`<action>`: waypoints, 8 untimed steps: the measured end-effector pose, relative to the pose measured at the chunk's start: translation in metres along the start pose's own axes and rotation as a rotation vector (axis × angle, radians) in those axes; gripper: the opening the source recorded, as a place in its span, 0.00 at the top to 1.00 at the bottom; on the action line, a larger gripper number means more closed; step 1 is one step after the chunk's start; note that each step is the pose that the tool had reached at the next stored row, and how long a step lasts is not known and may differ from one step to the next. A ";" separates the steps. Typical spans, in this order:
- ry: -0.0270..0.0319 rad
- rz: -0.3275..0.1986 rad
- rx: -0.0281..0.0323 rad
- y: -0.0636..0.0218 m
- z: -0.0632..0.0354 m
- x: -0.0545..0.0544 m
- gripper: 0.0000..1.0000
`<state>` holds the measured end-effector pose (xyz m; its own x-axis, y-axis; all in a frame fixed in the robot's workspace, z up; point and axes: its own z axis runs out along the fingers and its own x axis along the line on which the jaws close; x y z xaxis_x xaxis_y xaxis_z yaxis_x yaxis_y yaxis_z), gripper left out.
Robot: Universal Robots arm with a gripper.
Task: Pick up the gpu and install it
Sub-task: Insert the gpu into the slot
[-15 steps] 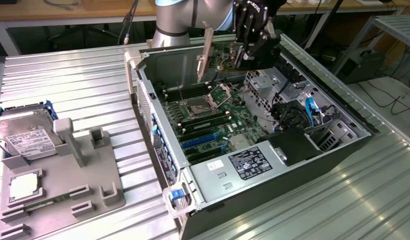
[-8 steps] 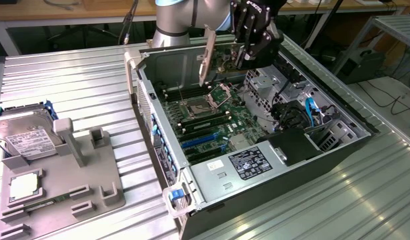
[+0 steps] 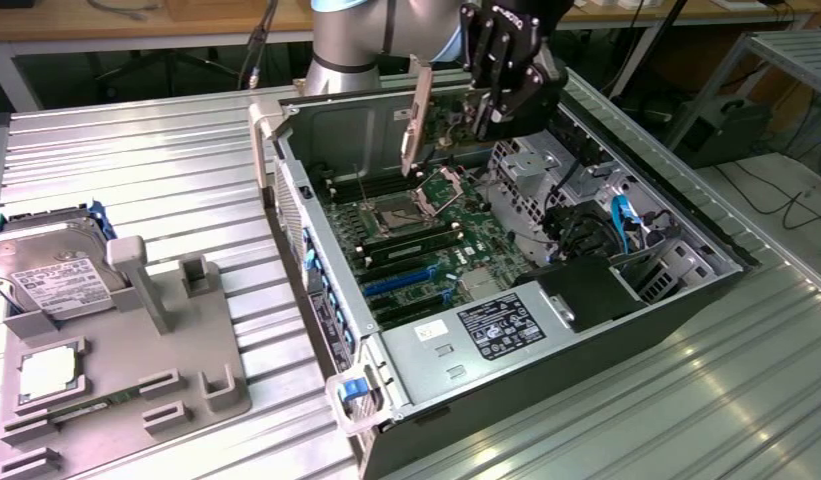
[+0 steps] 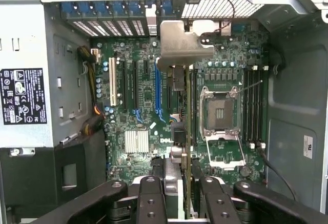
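White "DELL" lettering (image 4: 162, 140) stands on the motherboard (image 4: 128, 116), just beside its finned heatsink (image 4: 137, 141). The black power supply label (image 4: 23, 96) carries certification marks and print too small to read, as does the hard drive label (image 3: 57, 286).

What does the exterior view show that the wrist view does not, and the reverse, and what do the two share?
Exterior view's own: the robot arm, a hard drive on a grey fixture at the exterior view's left, and the ribbed metal table. Wrist view's own: the white expansion slot and the Dell logo on the motherboard. Shared: the gripper shut on the gpu above the open computer case, the CPU socket, and the power supply label.
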<state>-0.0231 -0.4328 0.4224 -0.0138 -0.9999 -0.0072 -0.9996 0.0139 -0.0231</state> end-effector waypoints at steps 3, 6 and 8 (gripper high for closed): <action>-0.0042 0.000 0.0003 0.0008 0.0036 0.000 0.69; -0.0039 0.002 0.0003 0.0019 0.0069 0.000 0.69; -0.0039 0.006 0.0005 0.0028 0.0083 0.000 0.69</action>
<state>-0.0257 -0.4328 0.4139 -0.0200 -0.9997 -0.0113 -0.9995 0.0203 -0.0236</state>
